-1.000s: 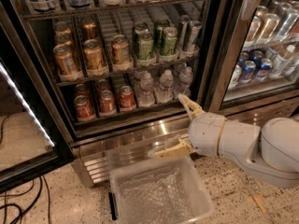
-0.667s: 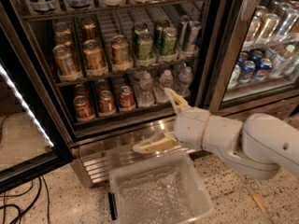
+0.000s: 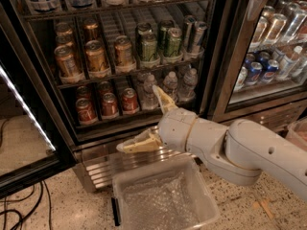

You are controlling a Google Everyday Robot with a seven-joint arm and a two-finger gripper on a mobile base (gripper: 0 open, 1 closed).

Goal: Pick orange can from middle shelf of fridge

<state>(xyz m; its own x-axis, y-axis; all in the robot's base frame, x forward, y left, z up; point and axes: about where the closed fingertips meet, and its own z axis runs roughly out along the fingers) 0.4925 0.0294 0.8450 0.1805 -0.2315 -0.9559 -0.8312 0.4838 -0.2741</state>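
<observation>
Several orange cans stand at the left of the middle shelf point(image 3: 129, 72) of the open fridge point(image 3: 218, 56); the front row holds three, at the left point(image 3: 65, 63), middle point(image 3: 96, 56) and right point(image 3: 123, 51). My gripper point(image 3: 144, 121) is open and empty, with one beige finger point(image 3: 161, 98) pointing up and the other point(image 3: 130, 146) pointing left. It hangs in front of the lower shelf, below and to the right of the orange cans, touching none of them.
Green cans point(image 3: 148, 47) fill the right of the middle shelf. Red cans point(image 3: 109, 104) and water bottles point(image 3: 170, 83) stand on the shelf below. A clear plastic bin point(image 3: 163, 195) sits on the floor under my arm. The open door point(image 3: 24, 109) is at the left, and a second cooler point(image 3: 268, 47) at the right.
My gripper has moved left, across the front of the lower shelf, towards the side of the orange cans. Its fingers have stayed spread. The cans have not moved.
</observation>
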